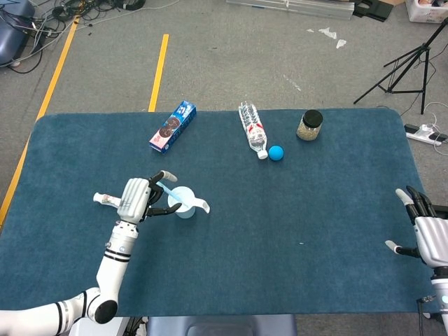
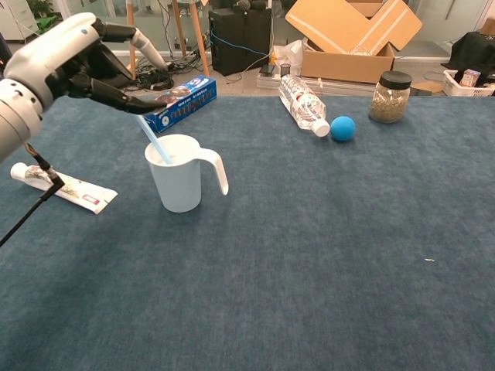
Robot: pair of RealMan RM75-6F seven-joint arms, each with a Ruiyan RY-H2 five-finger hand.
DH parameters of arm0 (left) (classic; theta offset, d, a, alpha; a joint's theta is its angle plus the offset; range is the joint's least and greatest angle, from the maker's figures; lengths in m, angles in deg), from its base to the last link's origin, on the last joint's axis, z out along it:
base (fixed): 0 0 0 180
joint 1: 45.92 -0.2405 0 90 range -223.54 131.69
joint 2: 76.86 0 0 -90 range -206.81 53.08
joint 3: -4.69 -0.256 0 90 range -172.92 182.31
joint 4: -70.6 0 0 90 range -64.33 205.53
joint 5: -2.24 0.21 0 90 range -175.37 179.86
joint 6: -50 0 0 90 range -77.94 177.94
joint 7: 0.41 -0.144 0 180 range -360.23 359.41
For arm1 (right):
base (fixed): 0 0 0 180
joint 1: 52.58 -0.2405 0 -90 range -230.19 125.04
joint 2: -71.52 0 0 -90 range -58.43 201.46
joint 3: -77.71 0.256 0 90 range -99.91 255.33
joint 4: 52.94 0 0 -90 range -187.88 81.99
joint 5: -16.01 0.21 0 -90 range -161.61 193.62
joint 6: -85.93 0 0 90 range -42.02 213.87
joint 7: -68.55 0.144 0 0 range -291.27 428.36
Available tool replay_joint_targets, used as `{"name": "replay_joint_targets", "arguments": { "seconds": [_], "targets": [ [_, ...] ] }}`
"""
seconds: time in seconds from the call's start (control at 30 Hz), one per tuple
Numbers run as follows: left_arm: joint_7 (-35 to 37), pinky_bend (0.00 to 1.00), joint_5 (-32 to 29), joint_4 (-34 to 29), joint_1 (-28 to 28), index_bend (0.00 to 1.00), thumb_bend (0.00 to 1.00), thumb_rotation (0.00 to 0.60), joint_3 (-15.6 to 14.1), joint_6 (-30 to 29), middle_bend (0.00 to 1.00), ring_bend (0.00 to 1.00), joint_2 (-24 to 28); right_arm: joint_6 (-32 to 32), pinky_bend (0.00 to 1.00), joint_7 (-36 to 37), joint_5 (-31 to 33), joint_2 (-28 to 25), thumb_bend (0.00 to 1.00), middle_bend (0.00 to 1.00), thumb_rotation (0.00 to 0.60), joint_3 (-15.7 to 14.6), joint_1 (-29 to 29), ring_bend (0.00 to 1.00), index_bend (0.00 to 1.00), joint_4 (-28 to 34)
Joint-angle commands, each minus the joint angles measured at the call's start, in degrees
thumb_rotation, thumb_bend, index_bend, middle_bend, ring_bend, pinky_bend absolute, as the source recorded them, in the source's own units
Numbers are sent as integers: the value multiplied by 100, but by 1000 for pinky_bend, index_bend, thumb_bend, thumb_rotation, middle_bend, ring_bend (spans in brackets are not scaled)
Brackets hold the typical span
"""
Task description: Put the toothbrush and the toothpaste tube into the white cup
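The white cup (image 1: pixel 185 205) (image 2: pixel 180 176) stands upright at the table's left, handle to the right. A light blue toothbrush (image 1: pixel 168 191) (image 2: pixel 152 140) leans inside it, upper end sticking out to the left. My left hand (image 1: pixel 136 199) (image 2: pixel 71 66) hovers just left of and above the cup. Its fingers (image 2: pixel 136 100) reach out over the brush's top end and its thumb is lifted away; nothing is plainly gripped. The toothpaste tube (image 1: pixel 104 200) (image 2: pixel 63 186) lies flat on the cloth left of the cup. My right hand (image 1: pixel 424 227) rests open near the right edge.
At the back of the blue table (image 1: pixel 280 231) lie a blue biscuit box (image 1: pixel 172 126) (image 2: pixel 179 104), a water bottle (image 1: pixel 253 129) (image 2: pixel 303 103), a blue ball (image 1: pixel 276 152) (image 2: pixel 343 127) and a black-lidded jar (image 1: pixel 309 125) (image 2: pixel 389 97).
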Motion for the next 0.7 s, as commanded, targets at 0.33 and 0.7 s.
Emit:
{"name": "replay_joint_targets", "arguments": {
  "seconds": [0.33, 0.7],
  "targets": [
    [-525, 999, 365, -852, -681, 274, 73, 600, -581, -156, 984, 957, 1801, 15, 501, -20, -26, 6, 0, 44, 600, -13, 7, 56, 33, 12],
    [-694, 382, -196, -705, -473, 167, 74, 600, -992, 1407, 142, 121, 2912, -106, 500, -191, 17, 108, 0, 44, 600, -36, -58, 56, 33, -27]
  ]
}}
